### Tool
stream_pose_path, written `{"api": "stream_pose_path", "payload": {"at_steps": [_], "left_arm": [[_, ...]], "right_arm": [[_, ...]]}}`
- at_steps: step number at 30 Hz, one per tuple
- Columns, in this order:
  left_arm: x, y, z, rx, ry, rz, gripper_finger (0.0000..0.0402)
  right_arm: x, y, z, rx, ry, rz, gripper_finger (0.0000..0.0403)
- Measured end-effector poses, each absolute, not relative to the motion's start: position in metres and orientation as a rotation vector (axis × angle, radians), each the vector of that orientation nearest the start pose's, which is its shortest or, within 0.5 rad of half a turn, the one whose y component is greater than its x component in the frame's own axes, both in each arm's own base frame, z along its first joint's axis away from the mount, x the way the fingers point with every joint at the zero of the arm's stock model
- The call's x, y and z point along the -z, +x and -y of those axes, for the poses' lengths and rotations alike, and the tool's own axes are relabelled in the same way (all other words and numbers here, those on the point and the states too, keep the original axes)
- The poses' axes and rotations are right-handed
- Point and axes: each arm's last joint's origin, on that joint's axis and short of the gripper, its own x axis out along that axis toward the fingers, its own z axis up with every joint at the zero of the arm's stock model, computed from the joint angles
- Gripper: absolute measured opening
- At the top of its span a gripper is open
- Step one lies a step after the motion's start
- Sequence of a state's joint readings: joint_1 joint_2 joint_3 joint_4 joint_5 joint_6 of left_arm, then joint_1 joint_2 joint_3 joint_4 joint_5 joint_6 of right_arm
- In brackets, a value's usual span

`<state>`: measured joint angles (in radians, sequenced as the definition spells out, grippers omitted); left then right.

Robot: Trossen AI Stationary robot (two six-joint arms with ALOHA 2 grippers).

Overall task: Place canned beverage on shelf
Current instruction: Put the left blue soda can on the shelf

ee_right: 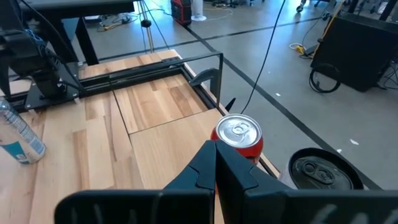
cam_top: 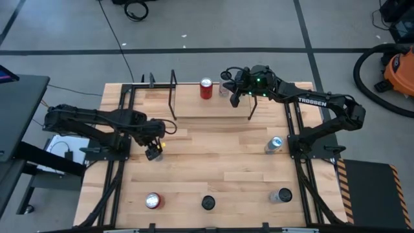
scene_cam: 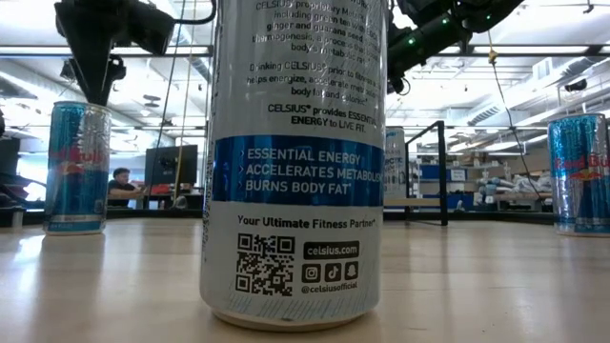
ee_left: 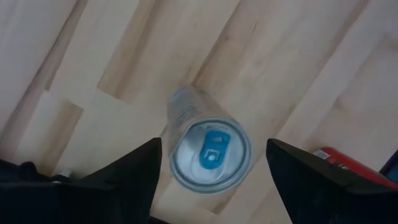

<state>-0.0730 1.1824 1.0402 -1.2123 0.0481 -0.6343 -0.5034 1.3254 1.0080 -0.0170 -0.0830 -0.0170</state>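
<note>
- The canned beverage (ee_left: pixel 209 149), a silver can with a blue tab, stands upright on the table (cam_top: pixel 213 165). It is in the left half, about midway between the far and near edges, and off the shelf.
- The left gripper (cam_top: pixel 154 152) is held directly above this can. Its fingers (ee_left: pixel 140 168) are spread to either side of the can's top, with a narrow gap visible on each side, so no grip is seen.
- The shelf (cam_top: pixel 213 109) is set against the middle of the table's far edge, nearest the can at its near left corner.
- A red can (cam_top: pixel 206 88) stands upright on the shelf's far edge, and a dark-topped can (ee_right: pixel 326 169) is seen close beside it.
- The right gripper (ee_right: pixel 215 163) is held over the far right part of the shelf with its fingers pressed together and nothing between them. The red can is just beyond its tips.
- A second silver can (cam_top: pixel 274 145) stands near the table's right edge.
- Three more cans are lined up along the near edge: a red can (cam_top: pixel 152 201), a black-topped can (cam_top: pixel 207 202) and a grey can (cam_top: pixel 281 195).
</note>
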Motion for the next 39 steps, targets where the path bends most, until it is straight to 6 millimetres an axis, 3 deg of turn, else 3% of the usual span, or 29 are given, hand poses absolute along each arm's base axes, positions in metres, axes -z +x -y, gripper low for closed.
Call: {"api": "stream_pose_path", "payload": {"at_steps": [11, 27, 39], "left_arm": [[-0.261, 0.192, 0.017, -0.307, -0.543, -1.356, 0.0291], [-0.261, 0.191, 0.015, -0.312, -0.508, -1.36, 0.0291], [-0.264, 0.185, -0.001, -0.333, -0.504, -1.365, 0.0291]], "right_arm": [[-0.308, 0.264, 0.14, 0.408, 0.08, -0.326, 0.0009], [-0.308, 0.264, 0.14, 0.411, 0.1, -0.321, 0.0009], [-0.309, 0.264, 0.14, 0.395, 0.098, -0.312, 0.0009]]}}
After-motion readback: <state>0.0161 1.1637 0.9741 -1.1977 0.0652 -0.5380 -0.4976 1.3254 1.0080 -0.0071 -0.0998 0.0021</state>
